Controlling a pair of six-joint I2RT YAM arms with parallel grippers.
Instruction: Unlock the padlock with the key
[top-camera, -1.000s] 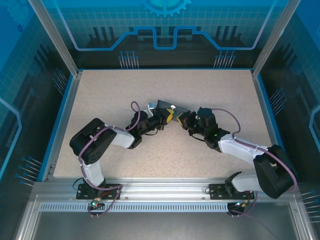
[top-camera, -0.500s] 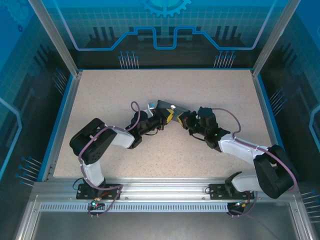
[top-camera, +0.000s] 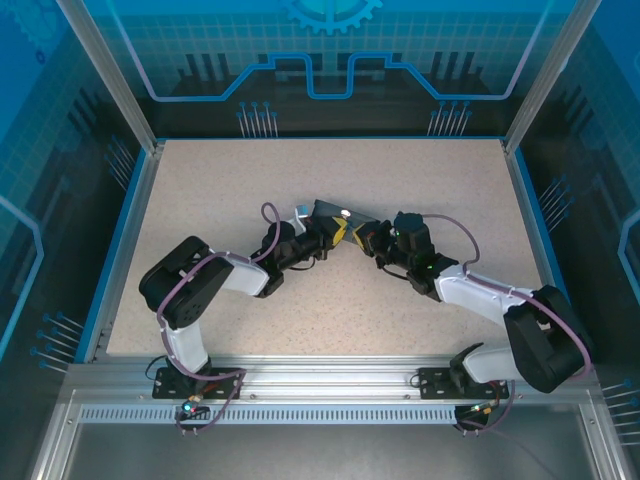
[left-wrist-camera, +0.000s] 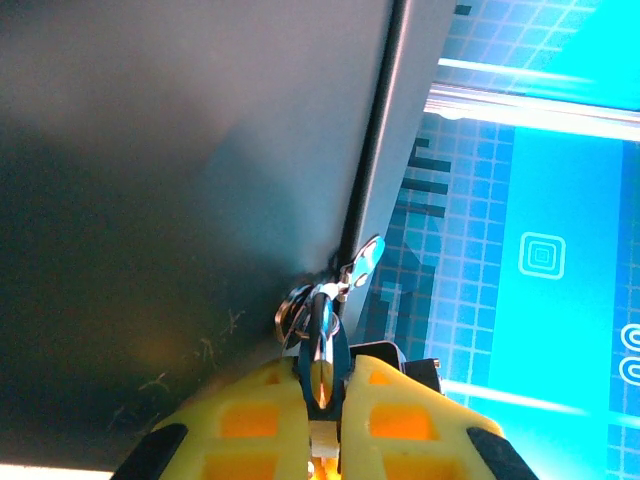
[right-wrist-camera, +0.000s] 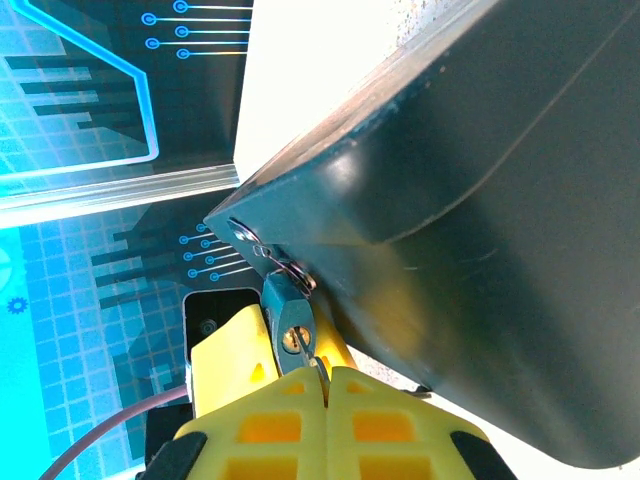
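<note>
The small blue-grey padlock (right-wrist-camera: 288, 318) hangs by wire rings from a hasp at the corner of the dark box (right-wrist-camera: 480, 190). Its brassy keyhole faces my right wrist camera. The thin dark key (right-wrist-camera: 308, 354) is in that keyhole, and my right gripper (right-wrist-camera: 325, 376) is shut on the key's head. In the left wrist view my left gripper (left-wrist-camera: 322, 378) is shut on the padlock (left-wrist-camera: 321, 340) body, right under the box (left-wrist-camera: 170, 170) edge. From above, the left gripper (top-camera: 343, 232) and right gripper (top-camera: 361, 240) meet tip to tip beside the box (top-camera: 325, 212).
The speckled table (top-camera: 200, 190) is walled by blue-lit panels and a metal frame. A shiny metal tab (left-wrist-camera: 366, 260) sticks out at the box corner above the padlock. Purple cables loop over both arms. The left gripper's yellow finger (right-wrist-camera: 228, 345) stands just behind the padlock.
The right arm has edged slightly left toward the box. Both grippers stay closed at the same spot.
</note>
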